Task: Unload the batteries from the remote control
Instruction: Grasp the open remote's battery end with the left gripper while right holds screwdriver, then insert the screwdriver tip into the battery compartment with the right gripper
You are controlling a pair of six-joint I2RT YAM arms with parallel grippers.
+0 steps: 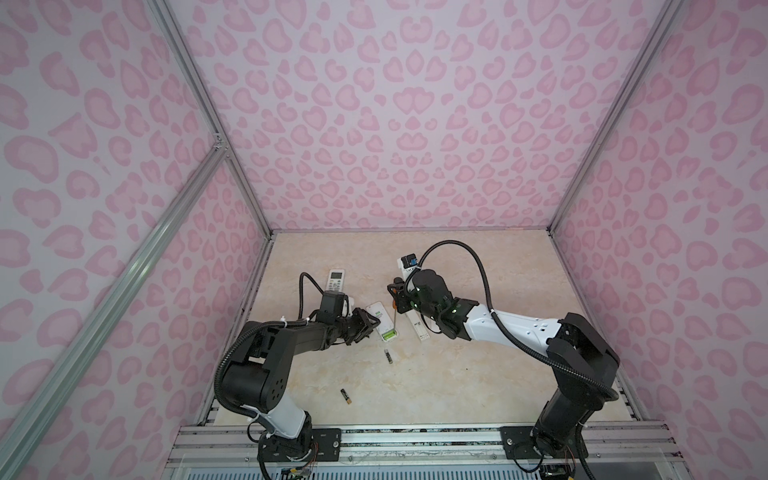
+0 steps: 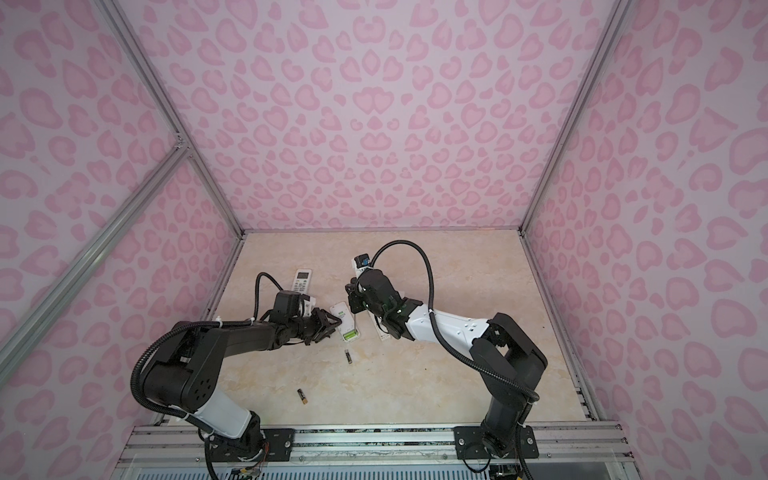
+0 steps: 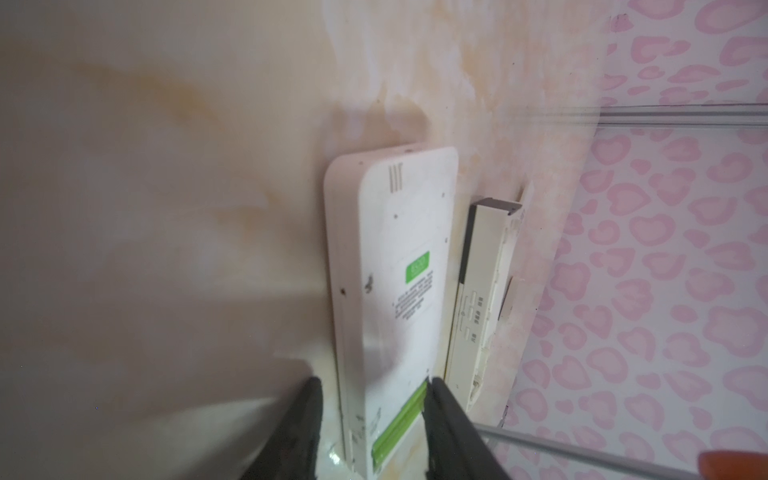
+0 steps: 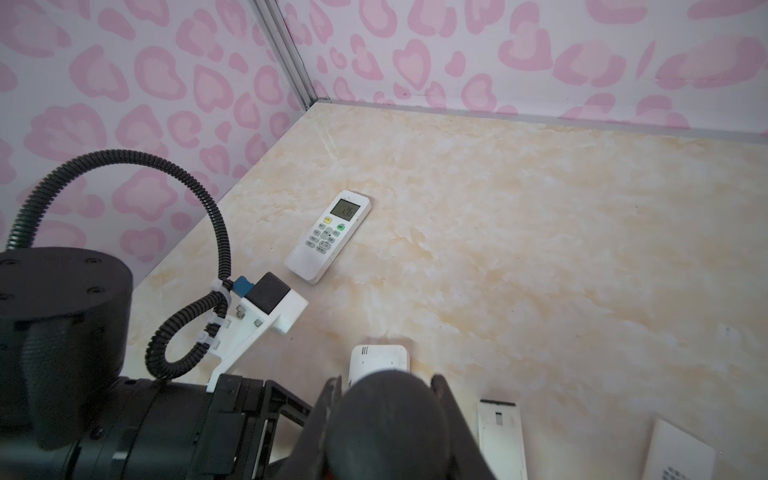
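Far left: the white plastic button remote with the grey display (image 1: 336,281) lies face up, untouched, well apart from the work. Nearer the front edge, a small black cylinder battery with a gold end (image 1: 345,397) lies loose on the beige marble-print tabletop (image 1: 478,374); I'd count that one as out.

Your left gripper (image 1: 370,325) straddles the battery end of the white smooth-backed remote lying face down (image 1: 378,311). In the left wrist view its black fingers (image 3: 299,428) sit spread either side of the shell with a sliver of gap on one side. I read that as bracing, not clamping, probably to stop the slick shell sliding while it's pried.

The cover is off. One lime green cylinder battery (image 3: 401,419) sits in the open bay at that end. Just in front of the bay, a second loose dark battery (image 1: 388,356) lies on the table.

Your right gripper (image 1: 395,297) is clenched on the orange-handled screwdriver (image 4: 386,415), thin metal shaft pointing down toward the bay. My guess is it's a lever for the green cell. I can't tell whether the tip touches it.

Rightmost: a long narrow cream plastic remote (image 1: 417,330) lies just beside the face-down one, partly under your right arm.
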